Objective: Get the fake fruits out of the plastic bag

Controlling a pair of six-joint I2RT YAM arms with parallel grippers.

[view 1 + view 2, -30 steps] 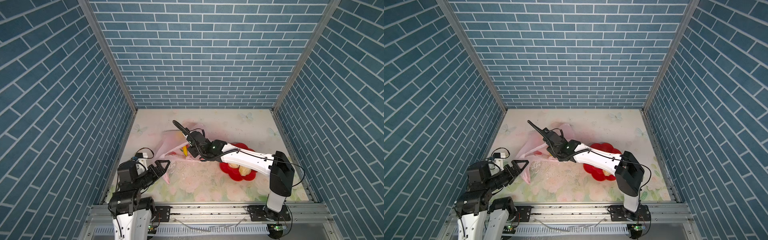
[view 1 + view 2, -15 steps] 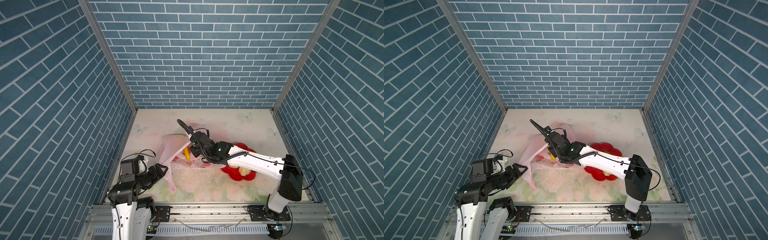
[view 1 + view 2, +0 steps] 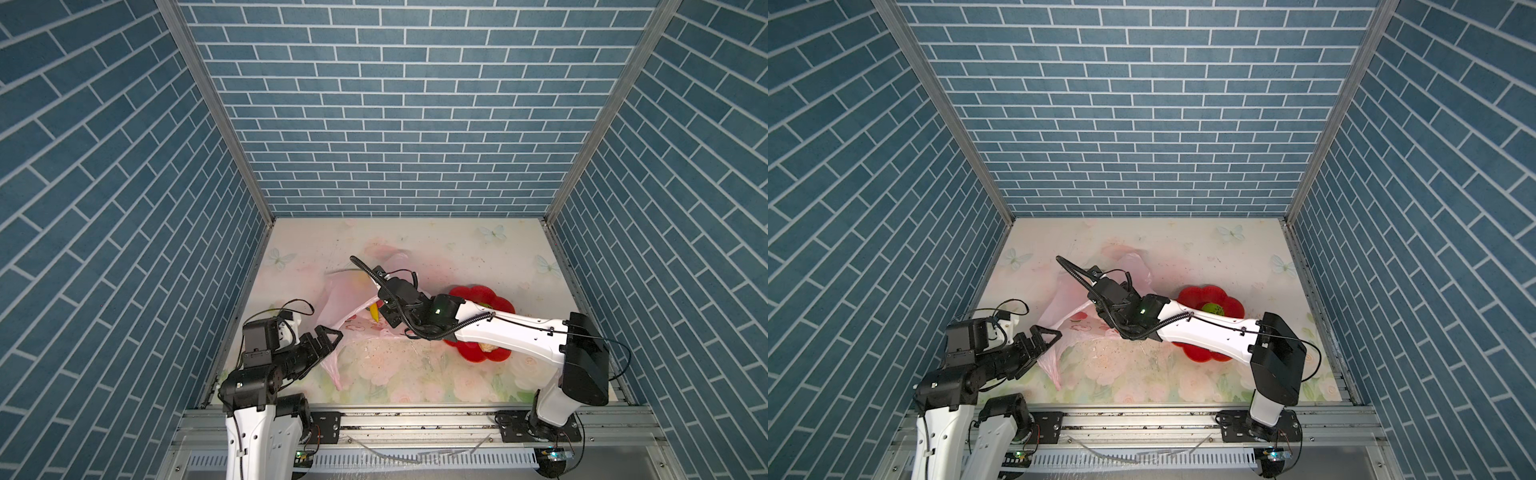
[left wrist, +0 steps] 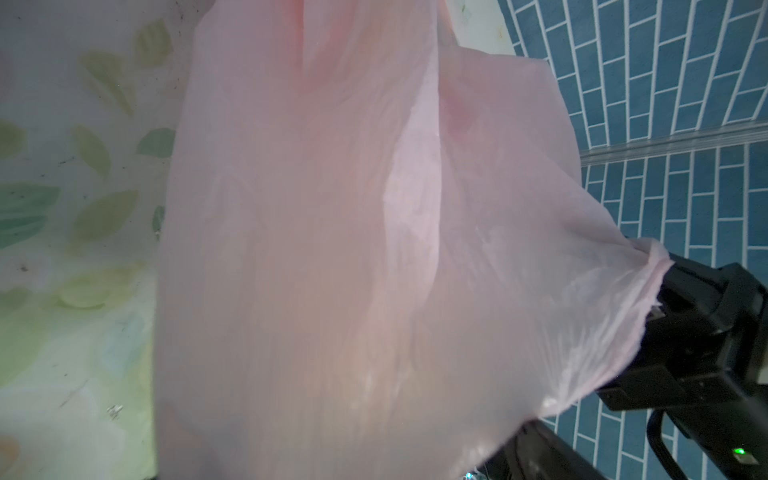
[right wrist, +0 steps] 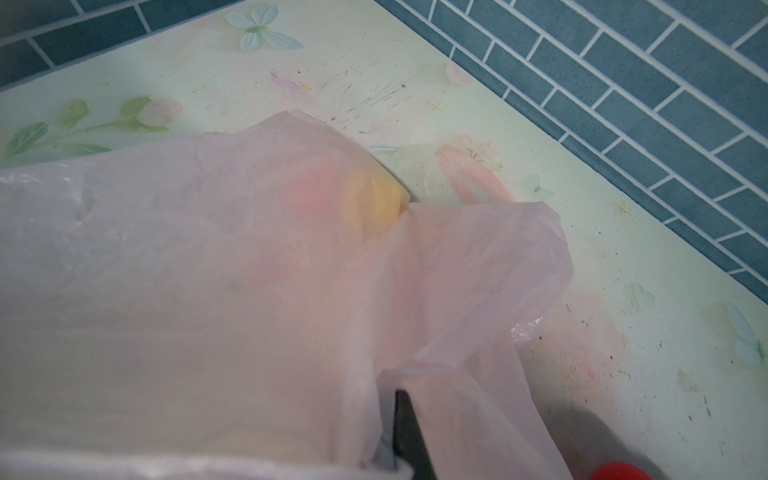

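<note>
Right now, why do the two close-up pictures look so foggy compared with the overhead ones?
Left wrist view: the plastic bag fills the frame, soft and hazy; right wrist view: a yellow fruit blurs through it; both top views: sharp, evenly lit.

Right gripper (image 3: 383, 311) shifted slightly toward its base, dragging plastic bag (image 3: 345, 297) along.

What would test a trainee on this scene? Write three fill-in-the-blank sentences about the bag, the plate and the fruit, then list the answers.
1. The right gripper is ____ on the plastic bag.
2. The flower-shaped plate beside the bag is ____ in colour.
3. The bumpy ball lying on the plate is ____ in colour.
Missing words: shut; red; green.
</note>
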